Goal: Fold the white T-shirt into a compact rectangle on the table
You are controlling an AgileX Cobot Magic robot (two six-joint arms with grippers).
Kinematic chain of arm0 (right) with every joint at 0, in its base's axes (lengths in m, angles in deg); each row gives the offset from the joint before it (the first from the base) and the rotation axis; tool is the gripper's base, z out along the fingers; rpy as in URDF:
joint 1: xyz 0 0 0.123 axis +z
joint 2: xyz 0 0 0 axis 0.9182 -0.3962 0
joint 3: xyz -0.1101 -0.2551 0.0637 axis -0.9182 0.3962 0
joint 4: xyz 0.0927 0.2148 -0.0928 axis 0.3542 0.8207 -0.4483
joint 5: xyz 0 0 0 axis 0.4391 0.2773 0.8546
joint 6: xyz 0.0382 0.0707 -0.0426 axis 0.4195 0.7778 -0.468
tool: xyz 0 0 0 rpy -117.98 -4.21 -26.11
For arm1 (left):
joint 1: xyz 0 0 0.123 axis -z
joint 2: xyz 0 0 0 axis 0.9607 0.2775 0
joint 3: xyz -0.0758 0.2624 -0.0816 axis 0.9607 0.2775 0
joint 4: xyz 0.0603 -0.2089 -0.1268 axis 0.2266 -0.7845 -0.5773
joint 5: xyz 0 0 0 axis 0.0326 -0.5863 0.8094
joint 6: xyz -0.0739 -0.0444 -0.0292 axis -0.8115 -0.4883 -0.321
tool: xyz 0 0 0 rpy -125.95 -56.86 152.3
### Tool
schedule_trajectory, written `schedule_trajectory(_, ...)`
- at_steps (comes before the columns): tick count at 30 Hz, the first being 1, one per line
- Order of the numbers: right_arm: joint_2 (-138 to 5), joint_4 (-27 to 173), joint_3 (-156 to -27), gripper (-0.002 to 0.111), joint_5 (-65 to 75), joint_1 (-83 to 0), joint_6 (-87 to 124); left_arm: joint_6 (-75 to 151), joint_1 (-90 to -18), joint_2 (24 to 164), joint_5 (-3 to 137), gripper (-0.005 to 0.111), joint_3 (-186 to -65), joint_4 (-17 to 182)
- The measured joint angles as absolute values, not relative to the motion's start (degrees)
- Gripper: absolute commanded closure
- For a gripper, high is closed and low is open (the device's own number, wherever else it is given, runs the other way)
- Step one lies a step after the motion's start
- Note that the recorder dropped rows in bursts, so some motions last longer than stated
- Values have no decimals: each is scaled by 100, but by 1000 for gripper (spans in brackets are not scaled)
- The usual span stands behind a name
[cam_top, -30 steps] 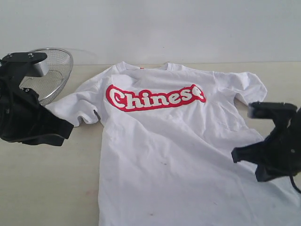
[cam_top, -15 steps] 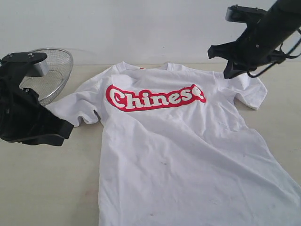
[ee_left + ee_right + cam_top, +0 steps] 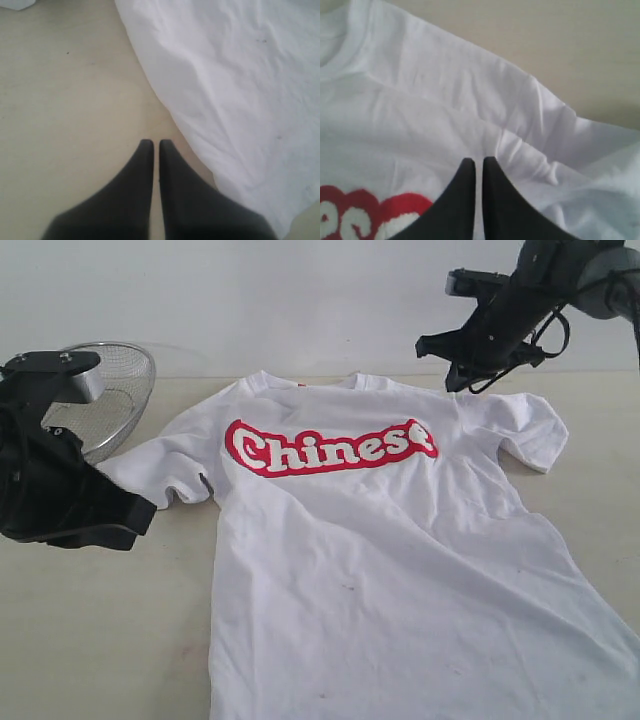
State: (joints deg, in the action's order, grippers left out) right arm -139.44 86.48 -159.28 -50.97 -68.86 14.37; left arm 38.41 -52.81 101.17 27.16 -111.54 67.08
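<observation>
On the exterior view I see the white T-shirt (image 3: 380, 570) lying face up on the table (image 3: 100, 640), spread out and unfolded. Its red-outlined "Chinese" lettering (image 3: 330, 448) runs across the chest, the collar is at the far edge and the hem runs off the near edge of the picture. My left arm (image 3: 60, 480) sits low at the left, just beside the shirt's sleeve on that side, with the wire-mesh basket (image 3: 115, 390) behind it. My right arm (image 3: 500, 325) hangs raised over the far right shoulder of the shirt, clear of the cloth. From the left wrist camera, the left gripper (image 3: 152, 142) has its jaws pressed together with only a thin slit between them and nothing in them. The tips are over bare tabletop, and the shirt's rumpled edge runs just beside them without my being able to see any contact. From the right wrist camera, the right gripper (image 3: 479, 160) is likewise drawn closed and empty. Its tips point at the shirt's shoulder area, where creases fan out just past them, with the tail of the red lettering beside the fingers and the collar farther off. I cannot tell from this camera how high the tips are above the fabric.
</observation>
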Motion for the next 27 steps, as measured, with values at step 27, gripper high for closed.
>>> schedule_trajectory(27, -14214, 8130, -15773, 108, -6432, -6611, 1169, 3841, -5281, 10117, 2701, 102, -11154, 6708)
